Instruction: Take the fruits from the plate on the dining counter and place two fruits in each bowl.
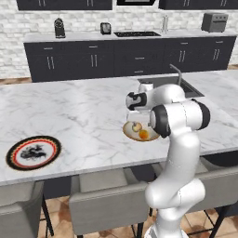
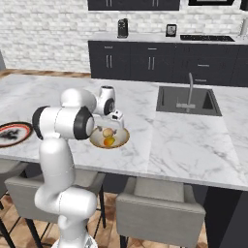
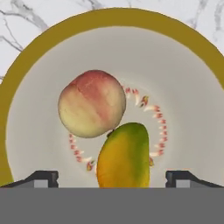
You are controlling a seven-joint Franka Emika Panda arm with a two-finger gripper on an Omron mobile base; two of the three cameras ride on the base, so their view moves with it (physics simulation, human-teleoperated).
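Dining counter: the large white grey-veined marble island (image 1: 83, 116) is carrying everything here, with a dark sink basin (image 2: 188, 100) sunk into its far side.
Arm: the white Franka arm with dark joints (image 1: 179, 139) is reaching forward and down over the counter's near part.
Plate: the round flat plate with the black-and-red rim and dark-patterned white centre (image 1: 33, 152) is lying bare near the counter's front edge, well apart from the arm.
Tan bowl: the shallow wide tan-rimmed bowl with a whitish inside (image 3: 192, 109) is sitting directly under the hand and holding two fruits.
Peach-like fruit: the round tan-pink fruit (image 3: 92, 104) is resting on the bowl's floor, touching the other fruit.
Orange-yellow fruit: the elongated orange-yellow fruit with a greenish side (image 3: 124, 156) is lying just beside it, between the two fingertips.
Gripper: the two-finger gripper (image 3: 112, 179) is hovering above the bowl with its jaws spread wide apart, gripping nothing.
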